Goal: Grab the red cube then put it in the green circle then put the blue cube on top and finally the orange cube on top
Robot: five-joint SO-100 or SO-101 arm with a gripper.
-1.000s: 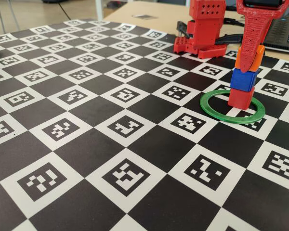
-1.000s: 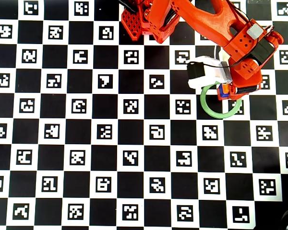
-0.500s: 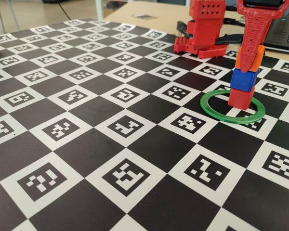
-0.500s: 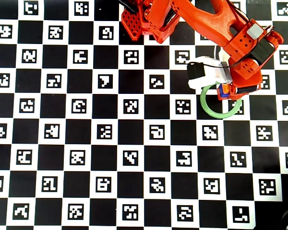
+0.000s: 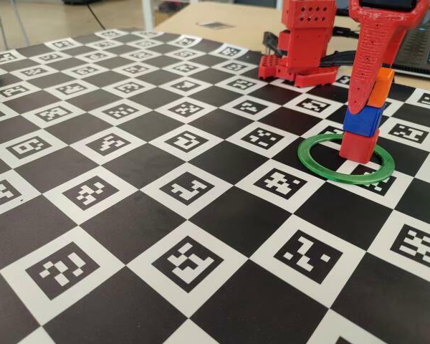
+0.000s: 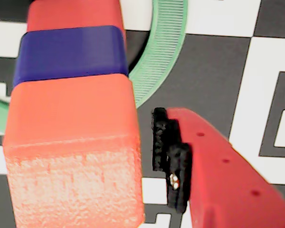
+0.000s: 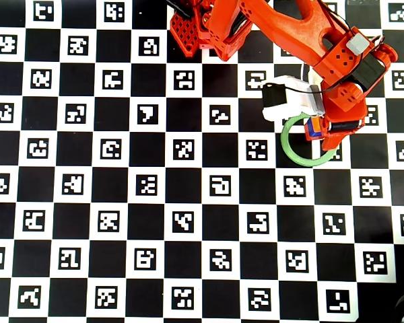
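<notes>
My gripper (image 5: 369, 86) hung over a three-cube stack near the right edge of the checkerboard table (image 5: 129, 215) in the fixed view. The red cube (image 5: 357, 145) sat at the bottom, inside the green circle (image 5: 345, 159); the blue cube (image 5: 362, 120) rested on it, and the orange cube (image 5: 378, 87) sat on top, shifted a little to the right of the blue one.

In the wrist view my jaws were spread: one red finger (image 6: 213, 171), with its black pad, stood clear of the orange cube's (image 6: 71, 152) side, with a strip of table showing between them. The other finger was outside that picture. Below the orange cube I could see only a band of the blue cube (image 6: 71, 54) and a sliver of the red cube (image 6: 73, 14), cut off by the top edge, plus an arc of the green circle (image 6: 161, 52).

In the fixed view one red finger covered the left side of the orange cube, and whether it touched there was hard to make out.

From overhead, my arm (image 7: 303, 33) and its white camera housing (image 7: 289, 101) hid most of the stack; only a small patch of orange and blue showed, and the upper part of the green circle (image 7: 303, 159) was covered.
</notes>
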